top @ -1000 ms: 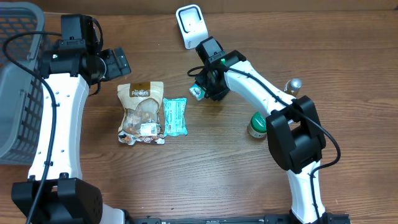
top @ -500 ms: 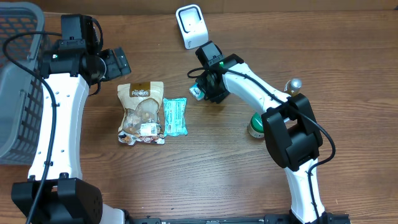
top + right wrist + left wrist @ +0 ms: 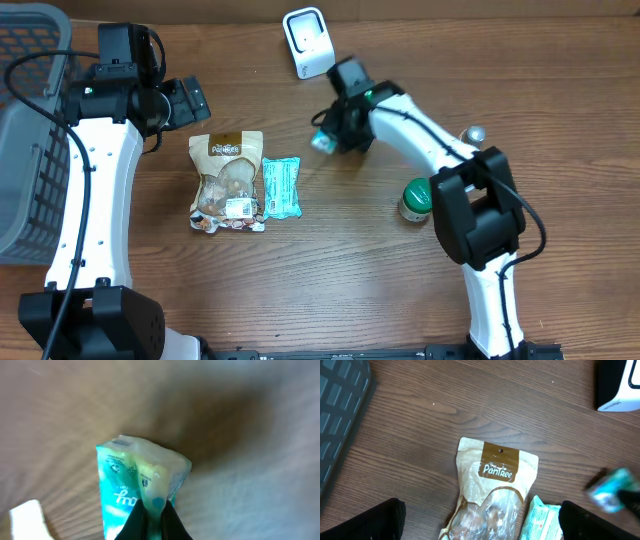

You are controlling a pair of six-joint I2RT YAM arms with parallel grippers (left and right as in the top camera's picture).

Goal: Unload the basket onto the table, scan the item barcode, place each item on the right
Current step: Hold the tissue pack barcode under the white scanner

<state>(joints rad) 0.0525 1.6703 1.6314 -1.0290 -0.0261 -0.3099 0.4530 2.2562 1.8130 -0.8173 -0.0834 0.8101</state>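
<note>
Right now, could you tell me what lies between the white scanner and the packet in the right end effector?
Nothing: the overhead view shows bare table between scanner and packet.

small packet (image 3: 135, 480): fairly sharp in my right wrist view, and my right fingers (image 3: 134, 529) cover its lower edge where they pinch it; from my left wrist it is only a teal streak
print on it: only partly readable
left fingers (image 3: 365, 520): only dark tips show, cut by the bottom corners
scanner (image 3: 620, 385): cropped by the top right corner
basket (image 3: 20, 150): runs off the left edge overhead
snack bag (image 3: 495, 490): lower part cut off
wipes pack (image 3: 542, 520): lower part cut off
jar (image 3: 414, 200): partly behind my right arm
</note>
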